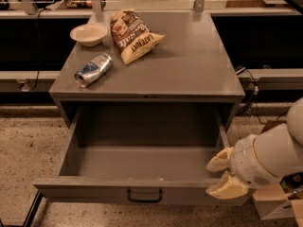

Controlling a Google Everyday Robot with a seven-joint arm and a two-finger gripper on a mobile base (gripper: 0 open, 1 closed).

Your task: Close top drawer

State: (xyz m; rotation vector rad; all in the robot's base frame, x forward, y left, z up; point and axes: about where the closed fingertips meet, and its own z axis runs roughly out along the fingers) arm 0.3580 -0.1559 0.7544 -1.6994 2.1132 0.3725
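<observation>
The top drawer (94,192) of the grey cabinet stands pulled far out and is empty inside. Its flat front faces me with a small black bar handle (144,196) at its centre. My gripper (217,176) is at the drawer's front right corner, on a white arm that comes in from the right. Its two cream fingers (218,161) are spread apart, one over the inside of the drawer and one at the front panel's top edge. They hold nothing.
On the cabinet top (189,65) are a white bowl (88,33), a chip bag (132,34) and a crushed can (93,70). A cardboard box (274,205) sits on the floor at the right. Cables (248,86) hang beside the cabinet's right side.
</observation>
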